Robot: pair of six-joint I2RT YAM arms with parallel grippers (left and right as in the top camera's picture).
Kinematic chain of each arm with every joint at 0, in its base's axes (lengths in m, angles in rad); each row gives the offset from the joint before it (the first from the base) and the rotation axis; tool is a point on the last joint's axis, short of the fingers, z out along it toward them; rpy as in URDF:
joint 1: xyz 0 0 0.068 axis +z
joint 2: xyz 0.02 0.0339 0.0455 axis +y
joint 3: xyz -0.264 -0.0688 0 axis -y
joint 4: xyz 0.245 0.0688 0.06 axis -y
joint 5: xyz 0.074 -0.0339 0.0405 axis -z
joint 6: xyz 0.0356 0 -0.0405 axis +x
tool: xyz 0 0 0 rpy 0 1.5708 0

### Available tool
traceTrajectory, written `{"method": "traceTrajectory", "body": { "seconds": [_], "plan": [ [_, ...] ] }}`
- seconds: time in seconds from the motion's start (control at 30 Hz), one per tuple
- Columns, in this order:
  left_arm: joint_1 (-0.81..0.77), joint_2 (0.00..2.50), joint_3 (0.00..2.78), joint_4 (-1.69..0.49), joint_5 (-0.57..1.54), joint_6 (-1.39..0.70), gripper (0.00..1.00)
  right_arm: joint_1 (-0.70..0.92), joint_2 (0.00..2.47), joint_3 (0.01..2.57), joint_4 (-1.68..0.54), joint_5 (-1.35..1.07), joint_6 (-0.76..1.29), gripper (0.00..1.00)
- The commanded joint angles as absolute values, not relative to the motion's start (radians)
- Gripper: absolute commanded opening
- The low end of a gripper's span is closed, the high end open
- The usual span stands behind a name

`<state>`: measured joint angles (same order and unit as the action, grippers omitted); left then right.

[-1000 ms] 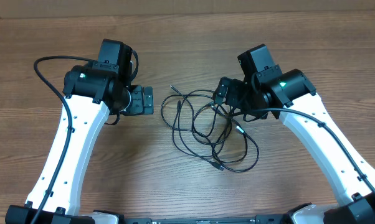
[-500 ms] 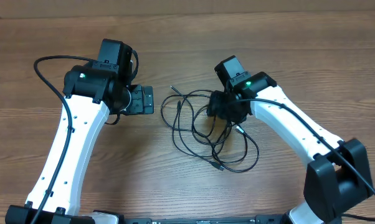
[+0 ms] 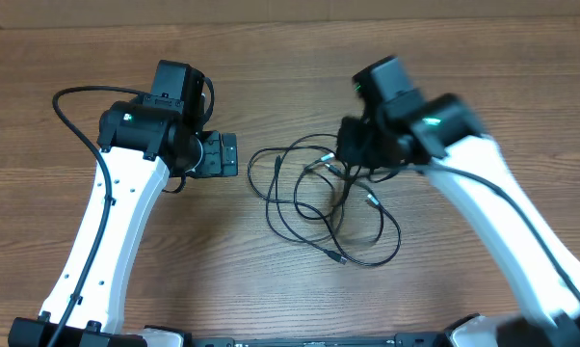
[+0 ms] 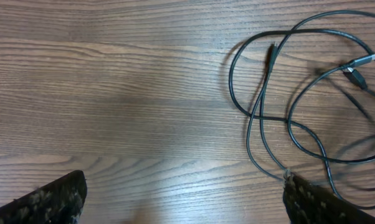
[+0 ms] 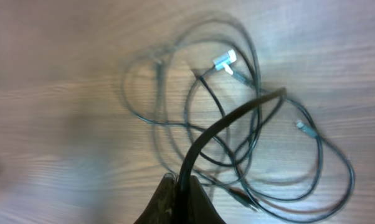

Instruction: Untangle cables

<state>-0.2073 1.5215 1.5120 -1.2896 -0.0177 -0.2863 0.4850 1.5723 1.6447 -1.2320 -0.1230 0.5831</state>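
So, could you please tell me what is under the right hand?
The tangled cables lie on the table under the right hand, one strand rising into its closed fingers. Overhead, the hand covers the tangle's upper right edge, so that part is hidden.

One high camera, two wrist cameras, one wooden table (image 3: 290, 289).
The overhead view looks straight down from afar on the whole tabletop. The left wrist camera faces down, close over wood beside the cables (image 4: 265, 81). The blurred right wrist camera looks down past the right gripper (image 5: 182, 180). All three share the cables.
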Motion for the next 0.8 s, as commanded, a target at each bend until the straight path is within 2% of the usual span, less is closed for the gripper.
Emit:
{"method": "traceTrajectory", "body": {
  "seconds": [0.0, 0.13, 0.23, 0.5, 0.63, 0.77],
  "plan": [
    [-0.202, 1.517, 1.507, -1.289, -0.007, -0.296, 1.0, 0.489, 1.47, 1.842, -1.29, -0.044, 0.567, 0.04],
    [-0.202, 1.517, 1.507, -1.289, -0.007, -0.296, 1.0, 0.489, 1.455, 2.134, -1.369, 0.008, 0.567, 0.04],
    [-0.203, 1.517, 1.507, -1.289, -0.007, -0.296, 1.0, 0.489, 1.455, 2.236, -1.364, 0.025, 0.567, 0.04],
    [-0.202, 1.517, 1.507, -1.289, -0.008, -0.296, 1.0, 0.488, 1.455, 2.406, -1.325, 0.438, 0.566, 0.04],
    [-0.203, 1.517, 1.507, -1.289, -0.007, -0.296, 1.0, 0.488, 1.455, 2.431, -1.252, 0.701, 0.429, 0.04],
    [-0.203, 1.517, 1.507, -1.289, -0.007, -0.296, 1.0, 0.435, 1.465, 2.43, -1.268, 0.928, 0.383, 0.04]
  ]
}}
